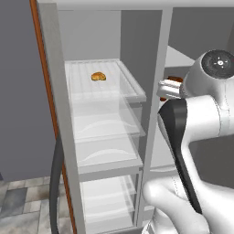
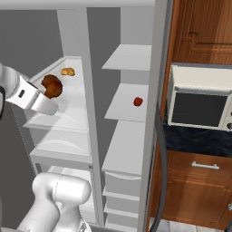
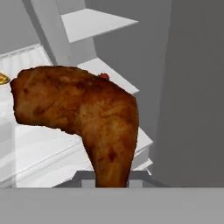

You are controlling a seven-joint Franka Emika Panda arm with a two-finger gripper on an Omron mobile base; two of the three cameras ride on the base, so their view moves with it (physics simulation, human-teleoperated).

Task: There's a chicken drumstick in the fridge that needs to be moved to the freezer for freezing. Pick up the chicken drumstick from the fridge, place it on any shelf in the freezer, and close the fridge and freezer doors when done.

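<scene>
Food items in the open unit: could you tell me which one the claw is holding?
The brown chicken drumstick, clamped in the claw. The golden bun lies on the fridge's glass shelf, and the small red fruit sits on a grey freezer shelf.

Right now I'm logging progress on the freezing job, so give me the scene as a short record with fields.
gripper: shut on the chicken drumstick
drumstick position: lifted in front of the fridge shelves, not yet in the freezer
left on fridge shelf: golden-orange bun
on freezer shelf: small red fruit
doors: both open
</scene>
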